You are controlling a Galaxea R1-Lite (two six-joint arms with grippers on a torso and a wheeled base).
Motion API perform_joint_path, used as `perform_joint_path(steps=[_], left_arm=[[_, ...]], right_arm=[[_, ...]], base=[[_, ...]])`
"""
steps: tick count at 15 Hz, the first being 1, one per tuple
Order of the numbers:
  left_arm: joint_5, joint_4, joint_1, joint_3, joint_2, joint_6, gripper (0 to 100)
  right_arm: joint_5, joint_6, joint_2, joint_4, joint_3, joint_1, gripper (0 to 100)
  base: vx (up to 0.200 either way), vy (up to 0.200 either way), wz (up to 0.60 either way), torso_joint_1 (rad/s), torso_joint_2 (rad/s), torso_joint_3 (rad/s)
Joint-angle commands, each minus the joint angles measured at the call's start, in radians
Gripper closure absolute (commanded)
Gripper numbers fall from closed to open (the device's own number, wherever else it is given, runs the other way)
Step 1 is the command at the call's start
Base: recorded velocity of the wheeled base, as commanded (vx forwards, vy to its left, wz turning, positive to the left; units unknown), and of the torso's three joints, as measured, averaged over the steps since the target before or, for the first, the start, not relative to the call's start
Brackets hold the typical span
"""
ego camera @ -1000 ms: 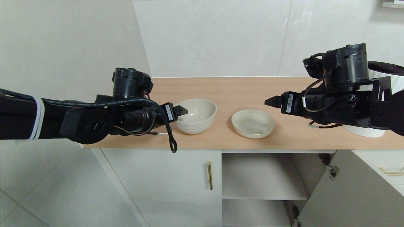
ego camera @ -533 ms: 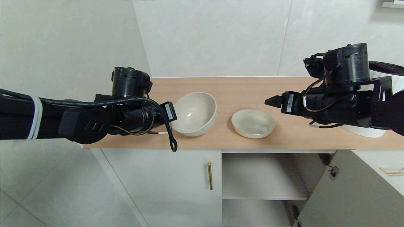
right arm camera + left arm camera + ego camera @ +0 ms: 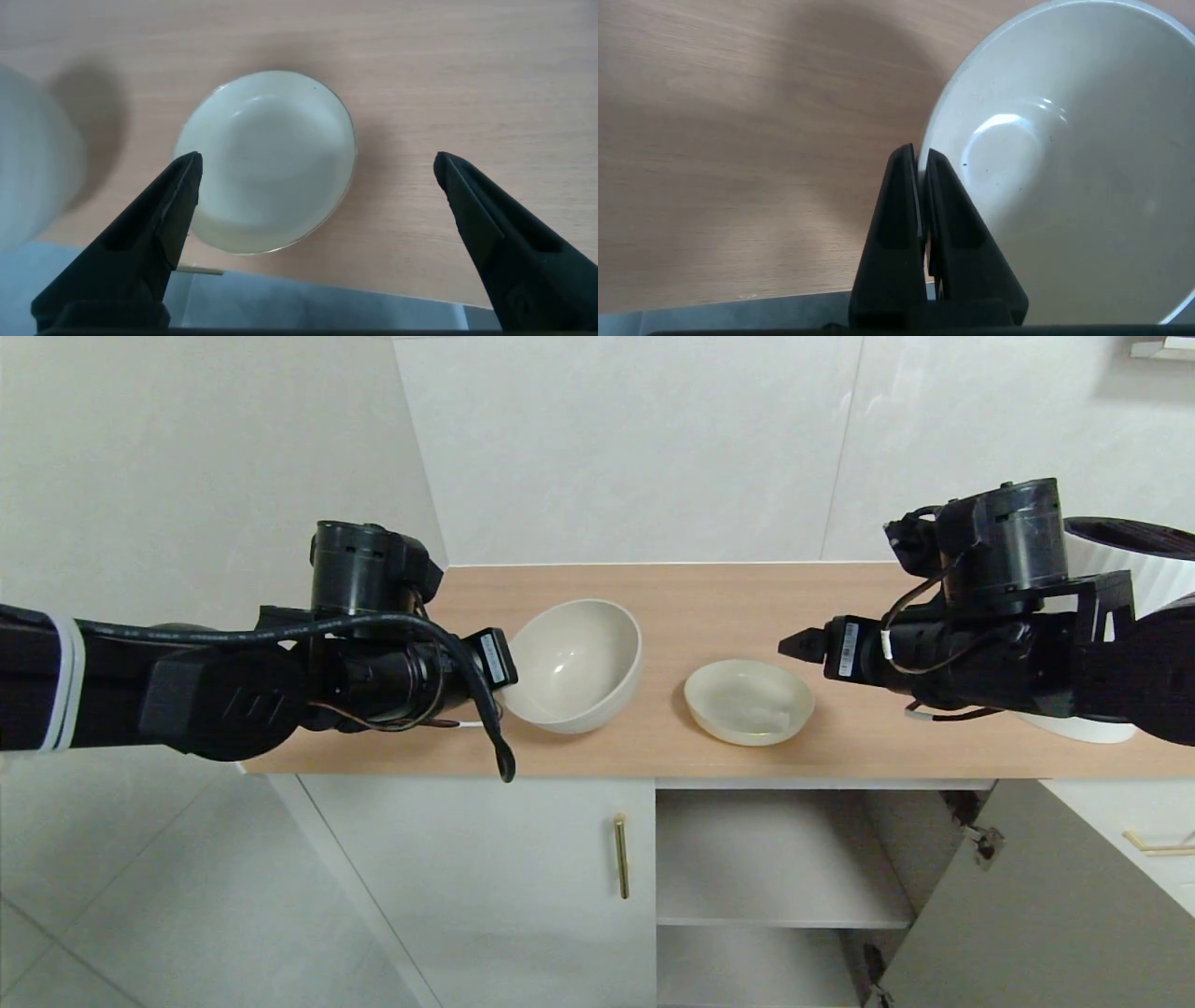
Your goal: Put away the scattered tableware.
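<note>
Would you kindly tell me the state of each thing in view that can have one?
deep bowl: tilted, empty, rim pinched by the left gripper.
shallow dish: flat on the counter, empty, untouched.
left gripper: shut on the deep bowl's rim.
right gripper: open, holding nothing.
left cabinet door: shut.
right cabinet door: swung open.
</note>
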Motion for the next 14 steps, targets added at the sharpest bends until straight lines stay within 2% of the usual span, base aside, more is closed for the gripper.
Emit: perform_joint_path(steps=[1,7,14], left_arm=[[0.001,-0.001,0.000,0.002,-0.008,0.000,100],[0.000,-0.001,0.000,0.003,-0.017,-0.002,100],[-0.002,-0.001,0.000,0.011,-0.035,0.000,100]], right_arm=[[-0.026,-0.003,0.068,0.000,-0.007,0.001,0],[-0.061,-0.008,0.186,0.003,-0.044,-0.035,0],[-0.061,-0.006,0.194,0.001,-0.050,-0.033,0]], base=[[0.000,0.000,0.00,0.000,0.00,0.000],[0.000,0.000,0.00,0.000,0.00,0.000],[0.000,0.000,0.00,0.000,0.00,0.000]])
